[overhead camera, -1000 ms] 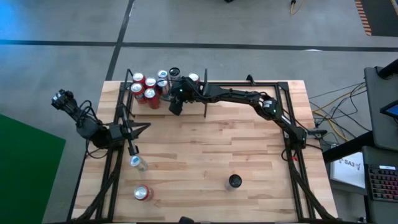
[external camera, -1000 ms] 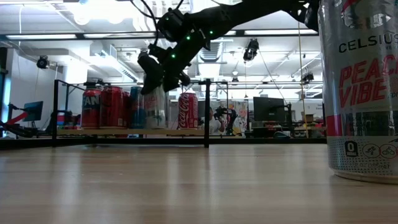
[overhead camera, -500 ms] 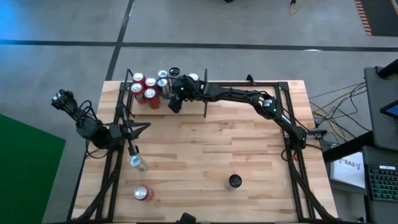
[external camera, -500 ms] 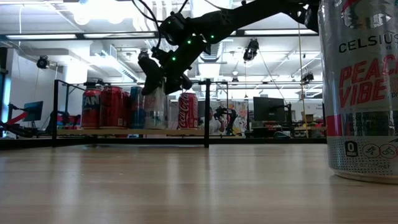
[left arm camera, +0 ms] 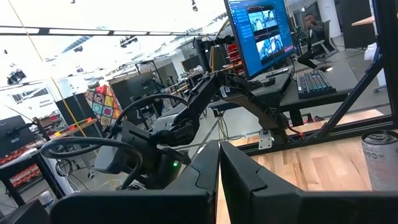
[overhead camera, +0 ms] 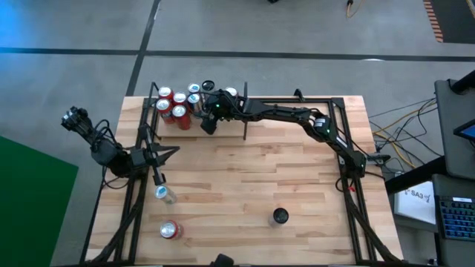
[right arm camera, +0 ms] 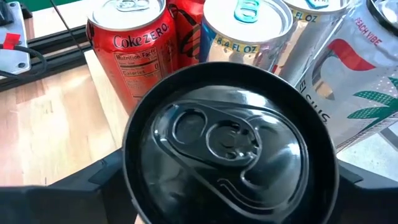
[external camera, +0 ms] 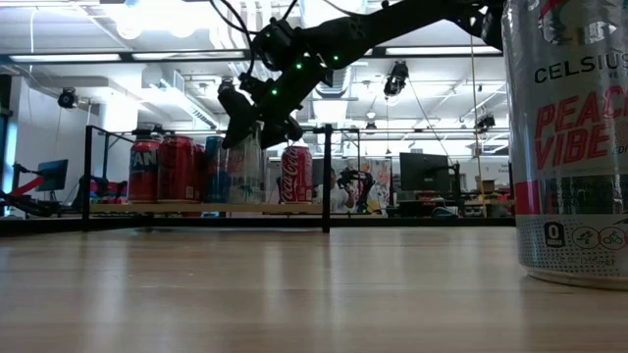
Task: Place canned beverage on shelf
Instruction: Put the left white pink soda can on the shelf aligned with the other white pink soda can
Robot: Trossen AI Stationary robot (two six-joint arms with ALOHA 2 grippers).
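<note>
Place: a robotics lab or workshop in an open hall.
Floor: bare grey concrete (overhead camera: 297, 44) with painted lines.
Ceiling: strip lights (external camera: 59, 57) and exposed ducts.
Workstation: monitor (left arm camera: 258, 31), keyboard (left arm camera: 317, 81) and loose cables (overhead camera: 401, 119) beside the wooden tabletop (overhead camera: 245, 178).

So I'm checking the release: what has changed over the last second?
The right gripper shifted slightly at the shelf, jaws spreading around the black-topped can; whether they have let go cannot be told. Unchanged: the left gripper shut near the table's left edge, the shelf's cans, and three cans on the table.
</note>
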